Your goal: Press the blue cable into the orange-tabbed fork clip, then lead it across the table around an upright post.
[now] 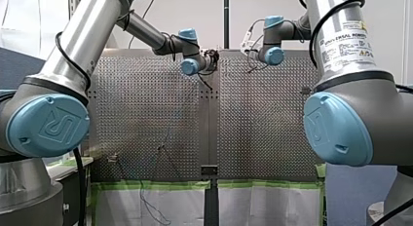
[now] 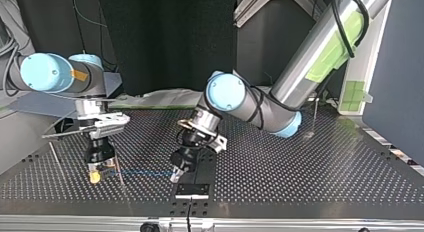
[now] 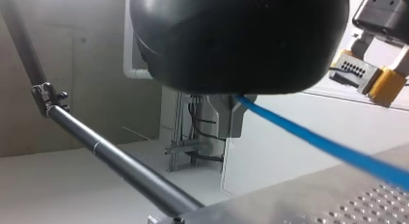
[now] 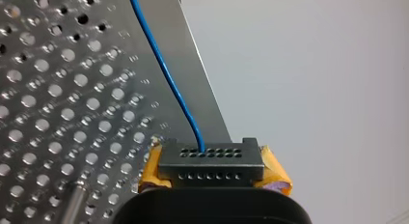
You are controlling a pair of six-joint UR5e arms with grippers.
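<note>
The thin blue cable [image 2: 145, 172] runs taut and low over the perforated table [image 2: 300, 172] between my two grippers. My left gripper [image 2: 176, 176], black, is shut on one end; in the left wrist view the blue cable [image 3: 313, 137] comes out from between its fingers [image 3: 235, 115]. My right gripper [image 2: 95, 176], with yellow pads [image 4: 275, 173], is shut on the other end. In the right wrist view the blue cable [image 4: 166, 74] enters the dark holed block held between the yellow pads. I cannot make out an orange-tabbed fork clip. Both grippers are at the front view's far end, my left gripper [image 1: 210, 60] beside my right gripper [image 1: 249, 48].
A black plate [image 2: 192, 189] lies at the table's near edge under my left gripper. A thin upright post [image 2: 315, 117] stands at the top view's right, a slanted rod [image 2: 55, 157] at its left. A dark pole [image 3: 111, 159] crosses the left wrist view.
</note>
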